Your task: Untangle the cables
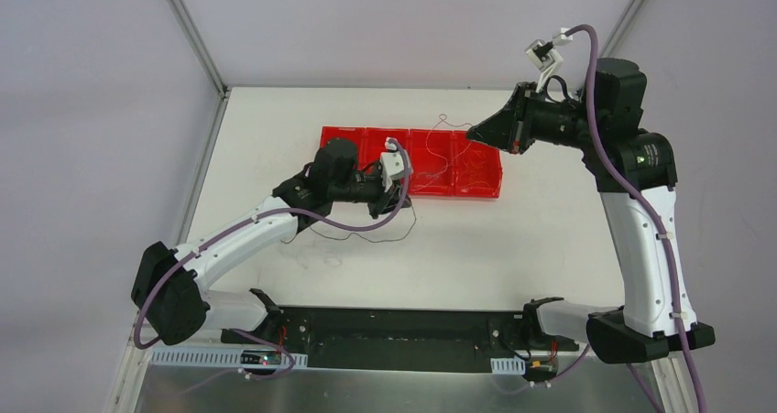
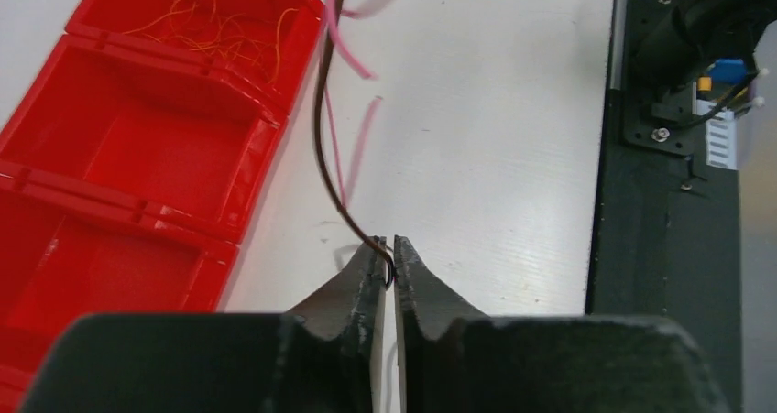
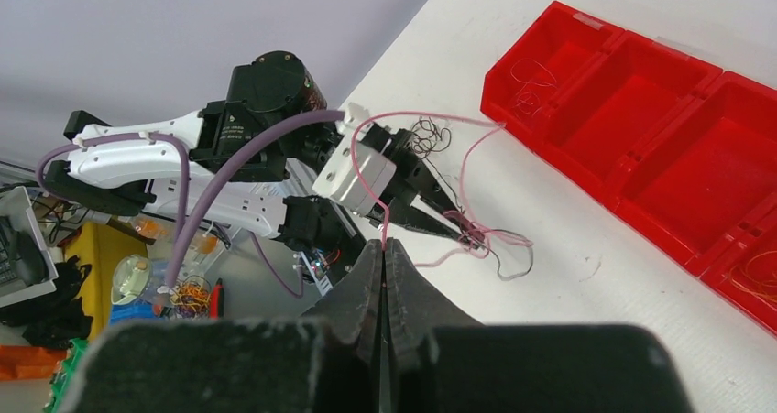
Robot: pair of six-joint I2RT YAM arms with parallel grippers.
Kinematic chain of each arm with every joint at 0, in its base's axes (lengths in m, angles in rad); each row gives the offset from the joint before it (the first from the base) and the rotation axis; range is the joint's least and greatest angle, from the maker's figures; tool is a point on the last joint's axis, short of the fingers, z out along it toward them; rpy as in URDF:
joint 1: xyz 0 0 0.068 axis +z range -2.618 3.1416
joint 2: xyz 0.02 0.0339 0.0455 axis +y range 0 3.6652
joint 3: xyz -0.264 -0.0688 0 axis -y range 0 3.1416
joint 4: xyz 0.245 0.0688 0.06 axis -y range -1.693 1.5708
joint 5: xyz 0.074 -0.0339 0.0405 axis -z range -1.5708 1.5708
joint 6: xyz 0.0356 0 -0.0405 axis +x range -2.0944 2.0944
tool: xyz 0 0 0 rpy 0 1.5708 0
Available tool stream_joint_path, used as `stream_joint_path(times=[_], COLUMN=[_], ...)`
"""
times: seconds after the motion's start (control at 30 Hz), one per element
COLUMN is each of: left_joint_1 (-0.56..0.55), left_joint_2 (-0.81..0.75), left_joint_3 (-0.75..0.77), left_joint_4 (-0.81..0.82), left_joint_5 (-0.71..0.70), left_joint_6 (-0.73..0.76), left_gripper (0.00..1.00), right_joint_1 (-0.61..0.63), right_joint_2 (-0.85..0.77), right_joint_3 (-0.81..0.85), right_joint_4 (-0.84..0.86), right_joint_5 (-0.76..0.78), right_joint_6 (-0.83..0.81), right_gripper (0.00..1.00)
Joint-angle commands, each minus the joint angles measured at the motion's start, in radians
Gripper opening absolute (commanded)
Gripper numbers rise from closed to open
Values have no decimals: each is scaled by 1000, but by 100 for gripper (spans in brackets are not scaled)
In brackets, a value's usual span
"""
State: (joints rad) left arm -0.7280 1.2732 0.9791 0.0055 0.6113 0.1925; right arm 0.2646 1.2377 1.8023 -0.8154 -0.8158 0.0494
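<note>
The cables are hair-thin wires between the two grippers. In the left wrist view my left gripper is shut on a dark brown-black cable that rises away from the fingertips, with a blurred pink cable beside it. My right gripper is shut on the pink cable, held above the table. That cable loops down to a small pink and black tangle at the left fingertips. From above, the left gripper is low in front of the red tray and the right gripper hangs over it.
A red tray of several bins lies across the middle of the table; one bin holds thin orange wires. A loose black wire trails on the table near the left arm. A black base plate runs along the near edge.
</note>
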Motion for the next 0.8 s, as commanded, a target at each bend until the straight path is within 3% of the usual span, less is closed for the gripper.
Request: stream_joint_path(times=[0.0, 0.1, 0.2, 0.37, 0.47, 0.5, 0.57, 0.6, 0.77], left_joint_1=[-11, 17, 143, 229, 230, 230, 233, 237, 328], left_joint_2=[-44, -121, -203, -249, -251, -248, -245, -246, -282], left_joint_3=[-26, -131, -255, -314, -305, -294, -259, -238, -136], left_joint_4=[9, -102, -223, -436, -475, -476, -490, -499, -522], left_joint_5=[-55, -48, 32, 54, 46, 36, 21, 19, 86], left_joint_6=[86, 210, 349, 549, 560, 536, 471, 424, 205], left_gripper=[0, 0, 0, 0, 0, 11, 51, 62, 83], right_joint_1=[4, -11, -51, -117, -118, -116, -103, -93, -36], right_joint_2=[-24, -20, -7, 34, 52, 61, 86, 102, 189], right_joint_3=[34, 69, 107, 149, 133, 123, 113, 111, 119], right_joint_4=[12, -9, -8, 16, 62, 81, 100, 113, 195], right_joint_5=[52, 103, 124, 129, 110, 102, 102, 106, 135], right_joint_6=[0, -34, -42, -43, -43, -35, -30, -33, -17], right_gripper=[0, 0, 0, 0, 0, 0, 0, 0, 0])
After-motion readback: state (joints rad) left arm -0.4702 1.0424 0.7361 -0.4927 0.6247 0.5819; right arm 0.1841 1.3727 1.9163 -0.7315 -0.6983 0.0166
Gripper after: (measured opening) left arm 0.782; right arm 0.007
